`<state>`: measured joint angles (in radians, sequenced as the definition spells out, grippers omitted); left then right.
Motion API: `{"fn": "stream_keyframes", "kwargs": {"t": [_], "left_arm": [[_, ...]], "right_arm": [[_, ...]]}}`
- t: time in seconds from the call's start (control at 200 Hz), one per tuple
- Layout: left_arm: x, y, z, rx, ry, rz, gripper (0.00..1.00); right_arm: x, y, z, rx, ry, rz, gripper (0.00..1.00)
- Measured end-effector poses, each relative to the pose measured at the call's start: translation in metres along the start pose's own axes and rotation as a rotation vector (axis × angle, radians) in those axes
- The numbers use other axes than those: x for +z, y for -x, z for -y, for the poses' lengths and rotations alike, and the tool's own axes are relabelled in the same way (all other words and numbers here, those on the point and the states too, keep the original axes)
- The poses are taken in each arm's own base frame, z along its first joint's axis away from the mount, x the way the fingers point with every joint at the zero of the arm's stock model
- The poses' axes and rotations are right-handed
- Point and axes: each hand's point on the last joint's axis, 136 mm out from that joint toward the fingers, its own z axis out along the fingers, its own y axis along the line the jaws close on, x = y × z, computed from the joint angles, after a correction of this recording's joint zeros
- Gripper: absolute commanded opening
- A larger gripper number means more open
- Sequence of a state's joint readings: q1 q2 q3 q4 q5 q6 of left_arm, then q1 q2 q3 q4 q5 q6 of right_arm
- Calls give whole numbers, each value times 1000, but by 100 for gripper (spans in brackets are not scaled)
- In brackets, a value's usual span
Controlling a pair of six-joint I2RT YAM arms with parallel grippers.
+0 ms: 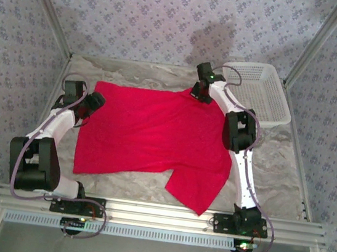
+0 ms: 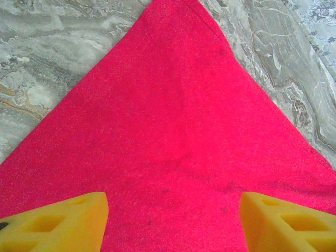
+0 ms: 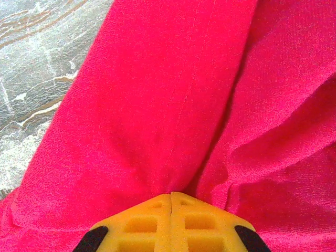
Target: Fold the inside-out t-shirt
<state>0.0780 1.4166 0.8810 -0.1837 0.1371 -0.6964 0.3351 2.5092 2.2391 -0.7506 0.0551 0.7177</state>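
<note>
The inside-out t-shirt (image 1: 154,136) lies spread flat on the marble table, bright red, with one sleeve pointing toward the near edge. My left gripper (image 1: 94,101) hovers at the shirt's left far corner. In the left wrist view it (image 2: 173,205) is open, its yellow fingers (image 2: 79,218) set wide apart over the flat cloth (image 2: 173,121), whose corner points away. My right gripper (image 1: 201,93) is at the shirt's far right edge. In the right wrist view its tips (image 3: 171,197) are shut on a pinch of red cloth (image 3: 157,105), and folds pucker toward them.
A white lattice basket (image 1: 260,91) stands at the far right corner, just behind the right arm. Bare marble table (image 1: 274,171) shows to the right of the shirt and along the far edge. Patterned walls close in the workspace.
</note>
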Motion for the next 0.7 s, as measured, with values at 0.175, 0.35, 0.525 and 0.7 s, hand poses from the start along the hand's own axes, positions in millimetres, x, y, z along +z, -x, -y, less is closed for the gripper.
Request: {"fn": "stream_keyframes", "kwargs": {"t": [0.175,0.35,0.525,0.7], "left_arm": [[0,0,0,0,2,2,64],[0,0,0,0,2,2,64],[0,1,0,0,2,2,64],[0,1,0,0,2,2,64]], "right_arm": [[-7,4,-4,-1,16,20,0],[-24,13,-13,-9,47,51,0],[-25,13,-15,-25,50,54,0],[-25,12,-16,-30,52,51,7]]}}
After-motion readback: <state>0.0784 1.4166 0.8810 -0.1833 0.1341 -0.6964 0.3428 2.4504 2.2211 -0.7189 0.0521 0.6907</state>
